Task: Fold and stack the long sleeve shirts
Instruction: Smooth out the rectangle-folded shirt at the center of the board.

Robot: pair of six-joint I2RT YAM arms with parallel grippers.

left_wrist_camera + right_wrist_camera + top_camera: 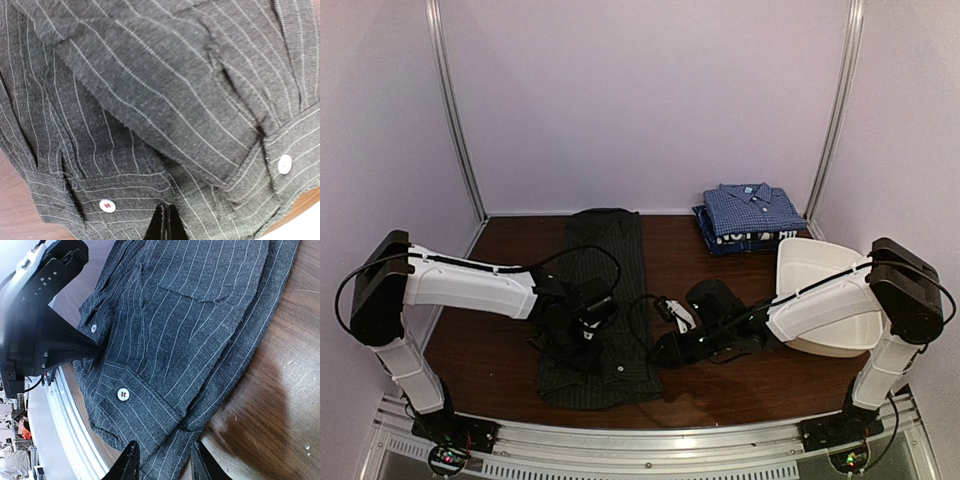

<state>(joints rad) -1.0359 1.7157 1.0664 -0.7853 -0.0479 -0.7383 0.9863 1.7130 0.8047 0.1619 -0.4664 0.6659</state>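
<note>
Plain lilac walls (650,100), dark wooden table (720,390), nothing fancy. Working left to right with the pinstriped shirt (605,290) as the anchor: it lies in a long strip running from the near edge of the table toward the back wall, sides already folded in.

The left gripper (162,224) sits on the shirt's near left part, fingers pinched together on the cloth right by a buttoned cuff (107,205). The right gripper (162,462) is at the shirt's right edge, fingers apart with the hem lying between them, not clamped yet.

Off to the right of the shirt and further back, the blue checked shirt (752,205) sits folded on top of the navy shirt (745,238). A white tub (820,290) is right of the shirt too, nearer than that stack.

My guess on handling: light, floppy woven cotton that will sag and slide. I'd grab doubled layers at the near corners or cuffs, not a single thin layer.
</note>
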